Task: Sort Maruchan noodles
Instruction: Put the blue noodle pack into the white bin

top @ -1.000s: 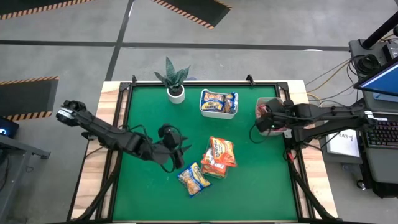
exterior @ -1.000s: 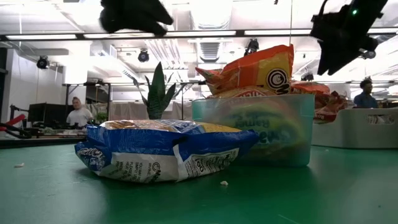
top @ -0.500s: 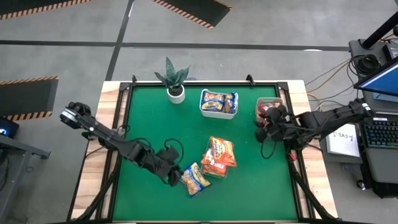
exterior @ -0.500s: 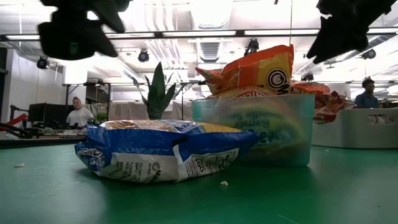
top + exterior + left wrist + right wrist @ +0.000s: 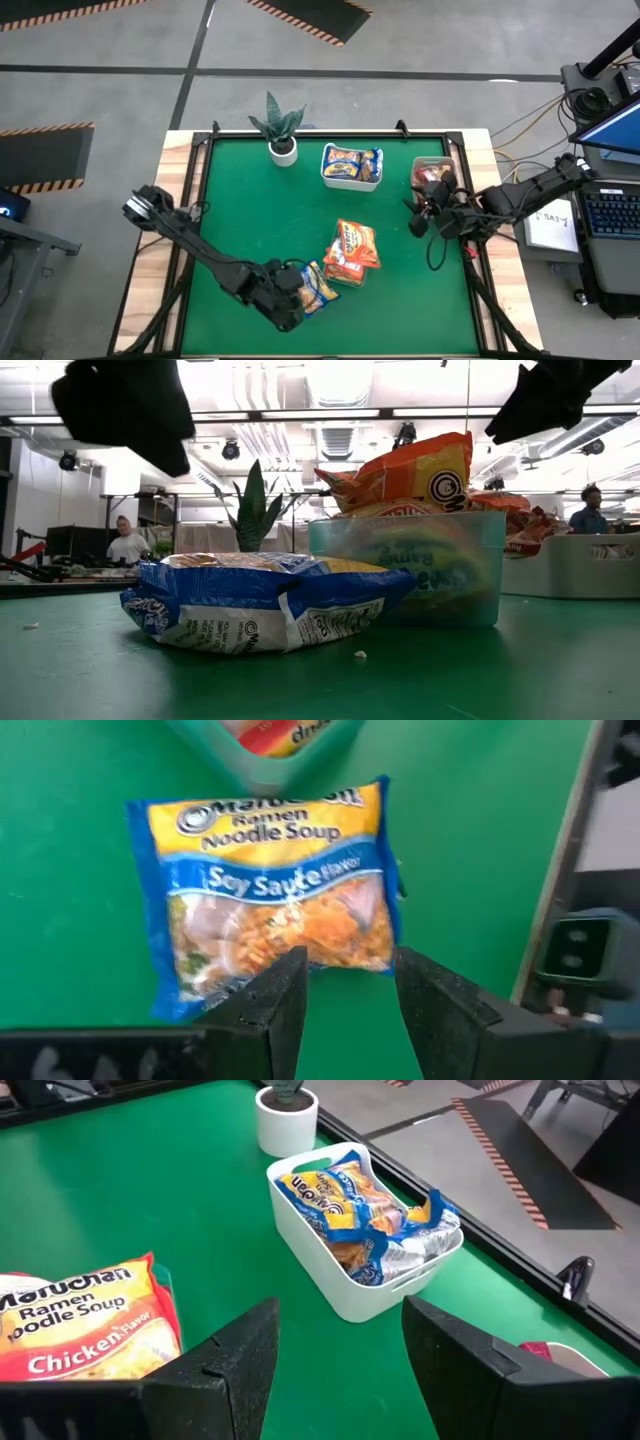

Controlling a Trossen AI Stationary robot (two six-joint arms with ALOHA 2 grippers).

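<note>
Left gripper (image 5: 347, 1010), open and empty, hovers seemingly above the yellow-and-blue noodle packet (image 5: 272, 892) on the table.

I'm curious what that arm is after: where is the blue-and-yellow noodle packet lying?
In the high view the blue-and-yellow packet lies flat on the green table, near its front edge, beside the orange packets, under the open left gripper.

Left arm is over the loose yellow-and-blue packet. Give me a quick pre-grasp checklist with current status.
1. Left end effector open: ok, fingers apart.
2. Soy sauce packet ahead of the fingers: ok; it lies flat and alone on the green table.
3. Fingers straddling the packet: not ok, not yet around it.
4. Room in the white tub holding the other yellow-and-blue packets: cannot tell.
5. Right end effector clear of the left arm: ok, open, empty, near the table's right edge.
</note>
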